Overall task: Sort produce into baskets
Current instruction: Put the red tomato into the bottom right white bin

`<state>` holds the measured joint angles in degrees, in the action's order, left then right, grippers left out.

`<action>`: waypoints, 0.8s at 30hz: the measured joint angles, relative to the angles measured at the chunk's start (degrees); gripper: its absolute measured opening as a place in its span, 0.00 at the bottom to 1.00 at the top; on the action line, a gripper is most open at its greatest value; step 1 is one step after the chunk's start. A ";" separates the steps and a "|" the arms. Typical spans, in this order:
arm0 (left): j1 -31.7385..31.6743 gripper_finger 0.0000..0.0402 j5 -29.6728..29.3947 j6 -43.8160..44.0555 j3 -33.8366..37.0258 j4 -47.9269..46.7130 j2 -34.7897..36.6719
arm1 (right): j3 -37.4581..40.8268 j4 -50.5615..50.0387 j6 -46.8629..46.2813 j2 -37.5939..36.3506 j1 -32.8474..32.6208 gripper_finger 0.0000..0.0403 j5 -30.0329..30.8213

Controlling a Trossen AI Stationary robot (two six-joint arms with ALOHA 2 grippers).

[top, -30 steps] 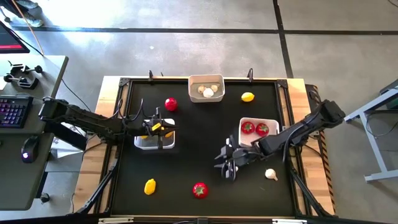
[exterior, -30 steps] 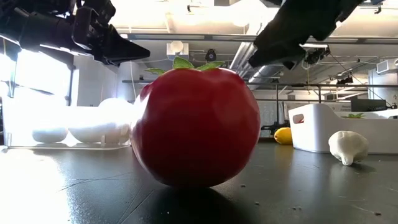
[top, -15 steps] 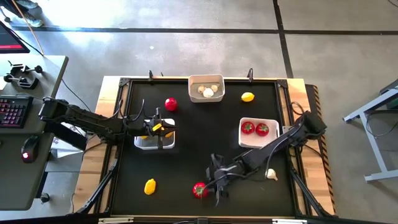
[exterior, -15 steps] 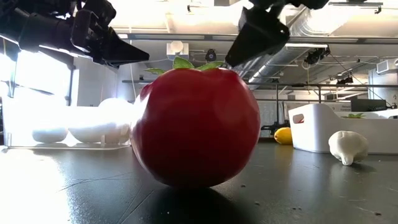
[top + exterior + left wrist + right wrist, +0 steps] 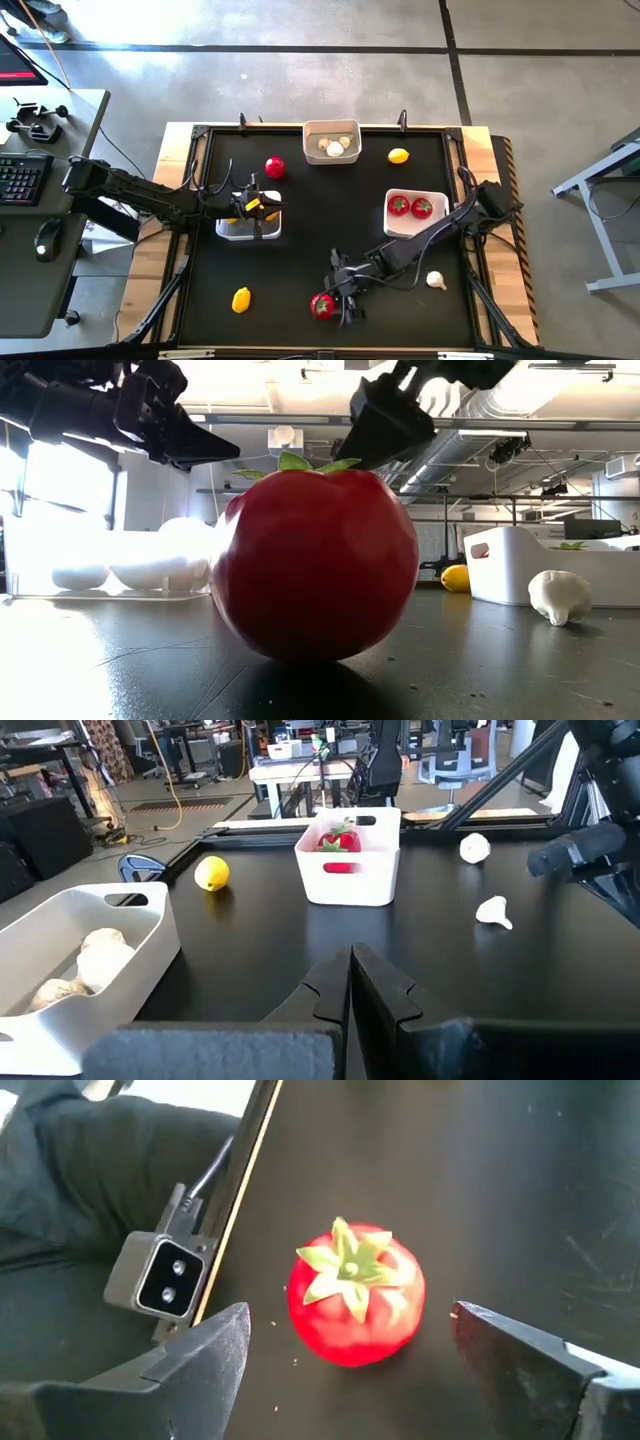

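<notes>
- The right claw (image 5: 345, 1355) hangs spread wide just above the front tomato (image 5: 356, 1294), one finger to each side, not touching it.
- That tomato lies near the tabletop's (image 5: 320, 225) front edge, green top up.
- It looks like a light, hard, glossy toy, likely to slip or roll; pinching across its widest red middle, below the leaves, seems safest.
- The left claw (image 5: 256, 206) waits pinched together over the left basket (image 5: 238, 231).
- The tomato basket (image 5: 416, 226) stands well apart, to the right.
</notes>
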<state>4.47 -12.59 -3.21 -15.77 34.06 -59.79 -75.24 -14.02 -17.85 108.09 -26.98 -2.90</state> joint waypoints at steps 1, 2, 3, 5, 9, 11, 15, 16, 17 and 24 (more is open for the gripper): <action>0.00 0.00 0.01 0.01 0.00 -0.06 0.00 | 0.00 -0.01 -0.94 0.32 -0.09 0.84 0.51; 0.00 0.00 0.01 0.01 0.00 -0.17 0.00 | 0.00 -0.04 -2.11 0.61 -0.11 0.84 0.81; 0.00 0.00 0.01 0.01 0.00 -0.24 0.00 | 0.03 -0.18 -3.03 1.00 -0.11 0.84 0.79; 0.00 0.00 -0.01 0.05 0.00 -0.26 0.00 | 0.04 0.34 -4.14 2.08 -0.04 0.84 1.45; 0.00 0.00 -0.15 0.66 0.00 -0.50 0.00 | 0.09 2.52 -4.19 3.88 -0.40 0.84 2.39; 0.00 0.00 -0.51 0.77 0.00 -0.54 0.00 | 0.09 3.52 -4.21 4.11 -0.70 0.84 2.32; 0.00 0.00 -0.64 1.70 0.00 -0.94 0.00 | 0.10 4.97 -4.15 4.11 -1.68 0.84 2.34; 0.00 0.00 -0.64 1.84 0.00 -1.14 0.00 | 0.11 5.41 -4.01 4.11 -1.90 0.84 2.37; 0.00 0.00 -0.64 2.16 0.00 -1.31 0.00 | 0.11 5.79 -3.90 4.11 -2.06 0.84 2.58; 0.00 0.00 -0.72 2.75 0.00 -1.73 0.00 | 0.09 6.45 -2.46 5.27 -2.27 0.84 5.86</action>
<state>4.47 -13.31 -0.46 -15.77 32.34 -59.79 -75.16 -7.57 -20.31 113.36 -29.26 2.96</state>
